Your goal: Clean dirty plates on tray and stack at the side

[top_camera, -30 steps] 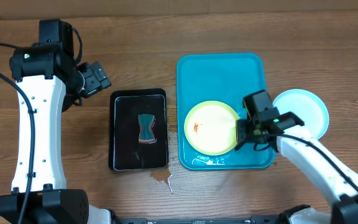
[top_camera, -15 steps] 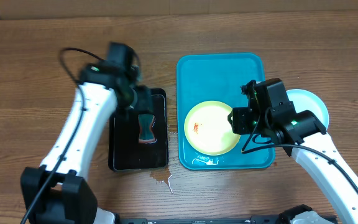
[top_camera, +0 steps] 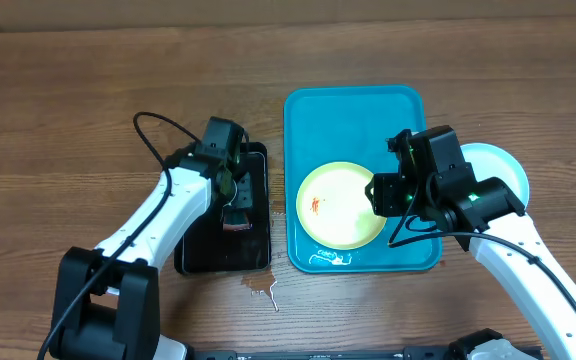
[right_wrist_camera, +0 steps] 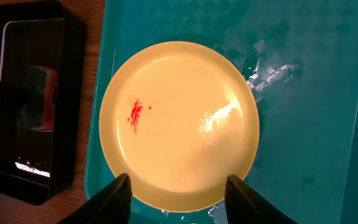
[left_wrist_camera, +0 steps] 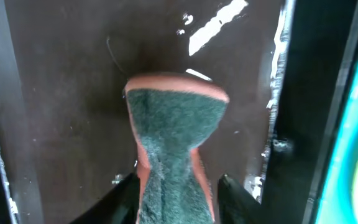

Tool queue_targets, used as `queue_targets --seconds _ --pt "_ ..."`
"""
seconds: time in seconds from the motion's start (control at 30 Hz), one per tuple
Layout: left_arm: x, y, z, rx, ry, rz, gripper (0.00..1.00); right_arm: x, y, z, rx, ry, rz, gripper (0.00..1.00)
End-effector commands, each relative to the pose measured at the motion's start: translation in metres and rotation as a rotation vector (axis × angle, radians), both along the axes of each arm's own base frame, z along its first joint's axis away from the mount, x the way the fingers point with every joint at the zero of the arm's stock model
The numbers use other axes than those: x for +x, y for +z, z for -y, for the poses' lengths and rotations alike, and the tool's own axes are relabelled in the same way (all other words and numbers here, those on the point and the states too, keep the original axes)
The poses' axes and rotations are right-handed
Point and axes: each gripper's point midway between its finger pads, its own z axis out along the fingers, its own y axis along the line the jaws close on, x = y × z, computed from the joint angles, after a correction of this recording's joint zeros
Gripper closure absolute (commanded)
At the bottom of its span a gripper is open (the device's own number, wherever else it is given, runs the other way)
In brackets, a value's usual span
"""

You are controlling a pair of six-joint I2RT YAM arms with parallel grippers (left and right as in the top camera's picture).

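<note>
One pale yellow-green plate point(top_camera: 340, 205) point(right_wrist_camera: 179, 124) lies in the turquoise tray point(top_camera: 353, 115) point(right_wrist_camera: 316, 124), with a small red smear point(right_wrist_camera: 134, 112) on its left half. A light blue plate point(top_camera: 503, 175) rests on the table just right of the tray. My right gripper point(top_camera: 380, 195) point(right_wrist_camera: 182, 202) hovers open over the yellow plate's right rim, holding nothing. My left gripper point(top_camera: 232, 186) point(left_wrist_camera: 178, 180) is down in the black tray point(top_camera: 198, 250) astride a green-and-orange sponge point(left_wrist_camera: 176, 137). Its left finger touches the sponge; a small gap shows at the right finger.
Water droplets lie in the turquoise tray's near end point(top_camera: 328, 258). A small spill point(top_camera: 261, 288) marks the wooden table in front of the black tray. The black tray stands close beside the turquoise tray's left wall.
My left arm swung from the far left to the black tray, came down over the sponge, and its jaws narrowed. The right gripper shifted up over the plate, then held still.
</note>
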Motion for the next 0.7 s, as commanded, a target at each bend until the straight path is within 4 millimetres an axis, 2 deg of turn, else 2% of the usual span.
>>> queue_targets --seconds 0.0,0.2,0.27,0.33,0.4,0.47,0.57,0.67 --pt "-0.005 -0.008 0.0 0.003 0.005 -0.011 0.65 0.001 0.001 -0.001 0.018 -0.017 -0.008 0.5" --pt "-0.01 -0.02 0.0 0.004 0.001 -0.01 0.65 0.001 0.001 -0.001 0.016 -0.022 -0.008 0.51" --pt "-0.012 -0.027 -0.001 0.008 0.001 -0.026 0.61 0.001 0.001 0.0 0.012 -0.024 -0.01 0.51" --pt "-0.013 -0.034 -0.001 0.01 0.0 -0.046 0.61 0.0 0.0 0.001 0.004 -0.027 -0.013 0.51" --pt "-0.015 -0.041 -0.001 0.016 0.0 -0.065 0.69 -0.001 -0.001 0.002 0.001 -0.028 -0.019 0.51" --pt "-0.018 -0.044 -0.002 0.022 -0.002 -0.083 0.94 -0.002 -0.002 0.003 0.0 -0.039 -0.027 0.51" --pt "-0.017 -0.039 -0.003 0.026 -0.001 -0.091 0.96 0.0 -0.006 0.02 -0.051 -0.168 -0.046 0.51" --pt "-0.009 -0.022 -0.002 0.036 -0.018 -0.093 0.96 0.003 -0.009 0.041 -0.096 -0.297 -0.053 0.51"
